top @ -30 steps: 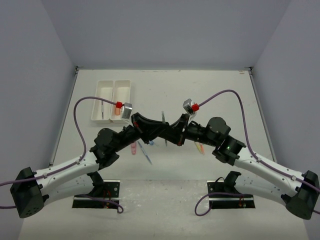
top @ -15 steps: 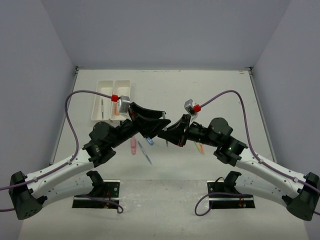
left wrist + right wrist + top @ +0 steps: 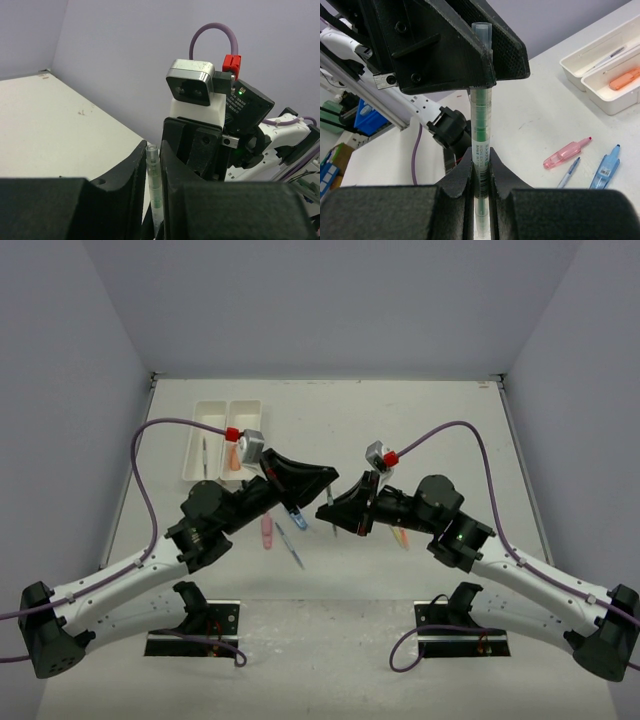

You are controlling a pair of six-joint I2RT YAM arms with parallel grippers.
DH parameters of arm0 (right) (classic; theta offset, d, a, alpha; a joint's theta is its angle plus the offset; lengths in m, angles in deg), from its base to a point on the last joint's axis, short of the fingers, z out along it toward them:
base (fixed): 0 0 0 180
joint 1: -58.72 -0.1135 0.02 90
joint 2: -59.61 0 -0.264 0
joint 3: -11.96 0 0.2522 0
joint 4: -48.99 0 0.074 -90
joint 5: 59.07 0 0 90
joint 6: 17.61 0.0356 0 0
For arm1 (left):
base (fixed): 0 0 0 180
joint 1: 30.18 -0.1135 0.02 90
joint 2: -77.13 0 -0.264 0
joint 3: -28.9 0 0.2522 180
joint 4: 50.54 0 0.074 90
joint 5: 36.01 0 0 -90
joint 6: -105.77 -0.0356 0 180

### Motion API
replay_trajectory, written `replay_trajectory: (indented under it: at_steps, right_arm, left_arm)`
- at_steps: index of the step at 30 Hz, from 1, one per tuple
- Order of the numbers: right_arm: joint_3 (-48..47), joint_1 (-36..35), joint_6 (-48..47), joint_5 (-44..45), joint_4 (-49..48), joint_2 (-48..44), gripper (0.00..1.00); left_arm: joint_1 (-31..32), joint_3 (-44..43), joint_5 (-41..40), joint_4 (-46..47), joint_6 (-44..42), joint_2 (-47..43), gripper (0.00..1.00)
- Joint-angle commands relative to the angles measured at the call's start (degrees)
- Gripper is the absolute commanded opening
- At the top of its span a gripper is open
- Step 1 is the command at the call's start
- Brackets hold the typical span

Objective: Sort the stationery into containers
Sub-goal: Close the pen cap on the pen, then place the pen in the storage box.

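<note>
Right gripper (image 3: 480, 167) is clamped on the lower shaft of a clear pen (image 3: 481, 115), up in mid-air above the table (image 3: 530, 105). Left gripper (image 3: 154, 152) meets it head-on, its fingers (image 3: 135, 170) pinched onto the capped end. The barrel is see-through, with a green band and dark print. Down below, well apart, lie a pink marker (image 3: 566, 153), a dark pen (image 3: 568, 172) and a blue piece (image 3: 605, 167). Beyond them the trays (image 3: 607, 100) hold an orange piece (image 3: 625, 79) and a slim pen (image 3: 607, 56).
</note>
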Motion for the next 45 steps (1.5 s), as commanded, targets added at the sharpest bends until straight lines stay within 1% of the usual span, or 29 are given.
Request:
replay_trajectory:
  at_steps: [1,3,6,10,14,18,20,23,25,26,27,28,29,30,31,32,34,36,37,39,40,41,43,44,45]
  right_arm:
    - [-2.41,-0.14,-1.44,0.42,-0.41,-0.72,0.0]
    - [-3.48,-0.14,-1.68,2.12,0.0,-0.57,0.0]
    - [-6.8,-0.05,-2.1,5.46,0.72,-0.01,0.0]
    - [-13.03,0.61,-4.71,9.02,3.04,2.86,0.0]
    - [-20.99,2.55,-6.23,8.6,5.92,6.58,0.0]
    - [-25.98,5.29,-6.08,6.88,6.51,9.4,0.0]
    - [-30.23,6.92,-5.63,5.54,7.52,11.6,0.0]
    - [-33.28,6.99,-6.74,4.17,9.55,13.36,0.0]
    - [-31.93,6.98,-7.24,1.49,10.39,14.14,0.0]
    - [-30.5,6.98,-7.51,0.53,10.96,14.18,0.02]
    - [-28.33,6.98,-7.7,0.16,11.53,13.79,0.12]
    - [-26.66,6.98,-7.51,0.16,11.21,13.46,0.39]
    - [-23.01,6.98,-7.09,0.86,10.71,12.57,0.58]
    - [-19.53,6.93,-6.43,1.55,10.26,11.84,0.76]
    - [-17.1,6.92,-5.9,2.48,10.19,10.99,0.89]
    - [-15.68,6.98,-5.7,3.86,10.57,9.81,0.94]
    - [-10.86,7.06,-5.46,7.22,11.29,7.14,0.99]
    - [-7.79,7.43,-5.73,11.38,13.08,3.86,0.99]
    - [-7.64,7.65,-5.78,13.13,13.38,2.32,0.99]
    - [-5.64,8.55,-5.46,18.18,18.61,-2.1,0.99]
    - [-4.86,8.7,-5.45,19.86,19.78,-3.8,0.99]
    - [-4.0,8.87,-5.59,20.85,20.2,-5.15,0.99]
    - [-2.77,9.3,-6.06,22.21,20.73,-7.41,0.99]
    - [-2.54,9.46,-6.3,22.44,21.01,-7.98,0.99]
    - [-2.1,9.63,-6.57,22.88,21.29,-8.91,0.99]
  left_arm:
    - [0.09,-1.19,1.99,1.55,-0.32,0.6,0.05]
    - [0.09,-0.29,2.92,2.12,0.53,0.83,0.0]
    - [0.09,2.43,5.21,4.56,2.71,1.19,0.0]
    - [0.1,8.34,6.1,6.3,6.03,1.19,0.0]
    - [0.78,12.47,7.2,7.98,8.48,1.53,0.0]
    - [2.86,14.68,6.78,8.11,8.99,1.46,0.0]
    - [4.69,16.45,5.67,8.46,9.29,1.61,0.0]
    - [6.58,17.67,3.42,8.27,9.13,1.38,0.0]
    - [6.6,14.53,-1.17,0.3,7.16,-0.46,0.0]
    - [6.57,11.23,-5.36,-6.01,5.82,-1.03,0.0]
    - [6.47,6.32,-11.74,-14.1,4.21,-0.83,0.0]
    - [6.28,3.17,-18.07,-18.48,3.13,0.68,0.0]
    - [5.8,-3.08,-21.92,-26.25,1.18,2.01,0.0]
    - [4.02,-7.15,-25.33,-33.11,0.28,4.17,0.0]
    - [1.98,-10.78,-26.99,-37.49,-0.25,6.1,0.0]
    - [0.09,-15.25,-26.07,-39.47,-0.92,7.29,0.0]
    - [-7.86,-21.04,-22.46,-44.54,-2.61,11.71,0.0]
    - [-11.93,-27.77,-26.85,-51.28,-5.02,16.71,0.0]
    - [-12.23,-28.43,-27.4,-51.81,-5.35,17.25,0.0]
    - [-16.95,-40.52,-36.38,-59.85,-10.24,25.75,0.0]
    - [-19.24,-44.66,-39.15,-64.29,-10.6,30.44,0.0]
    - [-21.59,-47.68,-40.18,-67.32,-10.69,34.46,0.0]
    - [-24.76,-52.4,-39.91,-69.16,-11.45,38.68,0.0]
    - [-25.37,-52.65,-40.67,-68.11,-13.07,39.12,0.0]
    - [-26.55,-52.78,-43.33,-65.86,-15.6,39.94,0.0]
